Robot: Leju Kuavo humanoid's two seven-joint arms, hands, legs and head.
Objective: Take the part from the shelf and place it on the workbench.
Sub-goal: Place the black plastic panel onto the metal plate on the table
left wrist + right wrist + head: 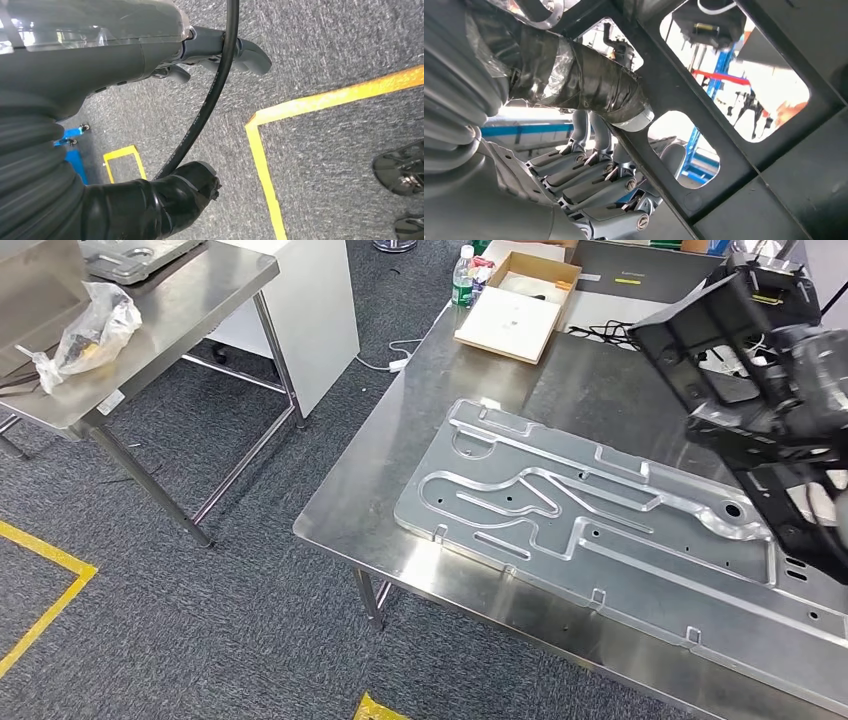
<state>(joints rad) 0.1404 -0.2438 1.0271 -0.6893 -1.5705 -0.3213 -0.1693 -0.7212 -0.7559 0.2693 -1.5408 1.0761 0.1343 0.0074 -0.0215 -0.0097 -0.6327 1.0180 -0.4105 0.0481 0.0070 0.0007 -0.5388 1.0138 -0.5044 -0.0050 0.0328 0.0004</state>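
The part is a black plastic frame (700, 325) with large cut-outs. It hangs tilted above the right end of the steel workbench (390, 490). My right hand (805, 365) grips it from the right and looks blurred. In the right wrist view, the fingers (594, 177) curl around one bar of the black frame (704, 115) while the taped thumb (589, 82) presses from the other side. My left hand (125, 55) hangs over grey carpet, its fingers and thumb apart and nothing in them.
A large embossed aluminium panel (600, 530) lies flat across most of the workbench. An open cardboard box (520, 300) and a bottle (462, 275) stand at its far end. A second steel table (190, 300) with a plastic bag (85, 330) stands to the left. Yellow tape (50, 590) marks the floor.
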